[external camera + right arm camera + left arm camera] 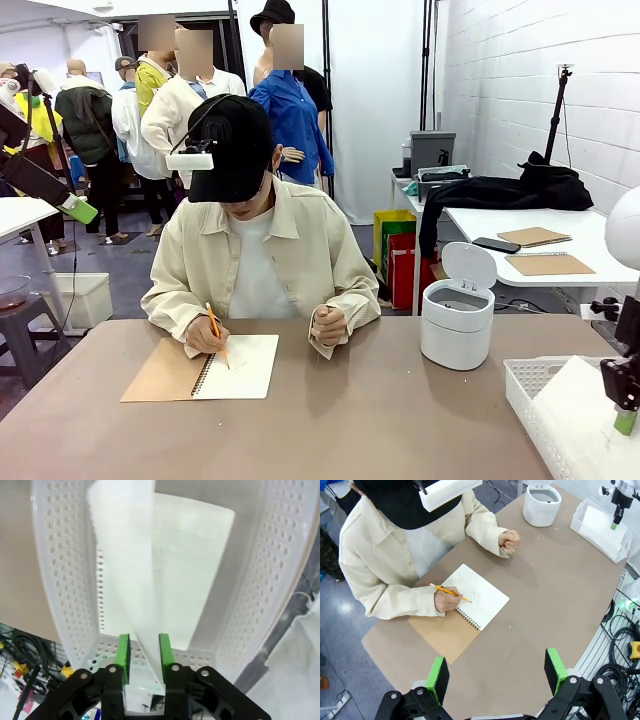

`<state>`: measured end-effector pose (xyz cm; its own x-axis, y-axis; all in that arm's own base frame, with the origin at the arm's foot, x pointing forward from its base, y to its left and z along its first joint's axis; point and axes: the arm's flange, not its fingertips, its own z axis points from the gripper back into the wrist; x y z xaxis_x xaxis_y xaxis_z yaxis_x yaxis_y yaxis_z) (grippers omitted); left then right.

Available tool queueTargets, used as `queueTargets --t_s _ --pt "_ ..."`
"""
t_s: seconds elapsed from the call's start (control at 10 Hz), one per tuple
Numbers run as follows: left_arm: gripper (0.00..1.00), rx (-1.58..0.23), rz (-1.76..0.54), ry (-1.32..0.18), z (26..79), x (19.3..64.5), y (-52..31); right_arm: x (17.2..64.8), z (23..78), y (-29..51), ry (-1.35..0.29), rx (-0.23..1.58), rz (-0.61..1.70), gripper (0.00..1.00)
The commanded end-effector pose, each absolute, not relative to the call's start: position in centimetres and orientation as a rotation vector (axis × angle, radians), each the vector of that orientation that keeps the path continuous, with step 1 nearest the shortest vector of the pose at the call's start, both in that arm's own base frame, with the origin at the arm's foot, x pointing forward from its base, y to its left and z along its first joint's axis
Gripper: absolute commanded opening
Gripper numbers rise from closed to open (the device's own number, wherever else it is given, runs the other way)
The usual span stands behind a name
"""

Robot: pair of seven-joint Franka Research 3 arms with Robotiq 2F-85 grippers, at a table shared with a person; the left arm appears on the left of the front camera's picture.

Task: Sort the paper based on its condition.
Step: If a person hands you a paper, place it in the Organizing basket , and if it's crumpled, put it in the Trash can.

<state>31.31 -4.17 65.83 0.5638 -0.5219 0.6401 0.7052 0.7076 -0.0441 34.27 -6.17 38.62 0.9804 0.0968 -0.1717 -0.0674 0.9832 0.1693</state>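
Note:
A white paper sheet point(131, 580) stands on edge inside the white perforated basket point(60, 580), running down between my right gripper's point(145, 652) green pads, which are opening around it. Another white sheet point(195, 570) lies flat on the basket floor behind it. From the front, the right gripper point(625, 420) hangs over the paper point(580, 420) in the basket point(530, 385) at the table's right edge. My left gripper point(496, 675) is open with nothing in it, high above the table's near left side.
The person across the table writes with an orange pencil point(214, 327) in an open spiral notebook point(240, 368), other fist resting on the table. A white round bin point(457, 325) with its lid up stands at the right, beyond the basket. The brown tabletop point(380, 420) in the middle is bare.

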Motion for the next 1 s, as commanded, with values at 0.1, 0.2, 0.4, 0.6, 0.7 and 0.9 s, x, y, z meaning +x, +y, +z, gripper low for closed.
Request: queueTargets --t_s 0.1,0.2,0.4,0.6,0.7,0.9 --pt "1.00 -0.313 -0.734 -0.646 65.9 31.3 -4.1 34.6 39.7 -7.9 0.171 0.063 0.062 1.00" --pt "1.00 -0.313 -0.734 -0.646 65.9 31.3 -4.1 34.8 40.7 -8.0 0.151 0.047 0.072 1.00" --pt "1.00 -0.313 -0.734 -0.646 65.9 31.3 -4.1 34.9 43.6 -7.6 0.128 -0.014 0.120 1.00" --pt "1.00 -0.313 -0.734 -0.646 65.9 31.3 -4.1 34.9 46.6 -6.2 0.095 -0.055 0.203 1.00" --pt "1.00 -0.313 -0.734 -0.646 65.9 31.3 -4.1 34.8 48.0 -5.1 0.065 -0.066 0.248 1.00" --pt "1.00 -0.313 -0.734 -0.646 65.9 31.3 -4.1 34.6 49.6 -3.9 0.015 -0.057 0.285 1.00"
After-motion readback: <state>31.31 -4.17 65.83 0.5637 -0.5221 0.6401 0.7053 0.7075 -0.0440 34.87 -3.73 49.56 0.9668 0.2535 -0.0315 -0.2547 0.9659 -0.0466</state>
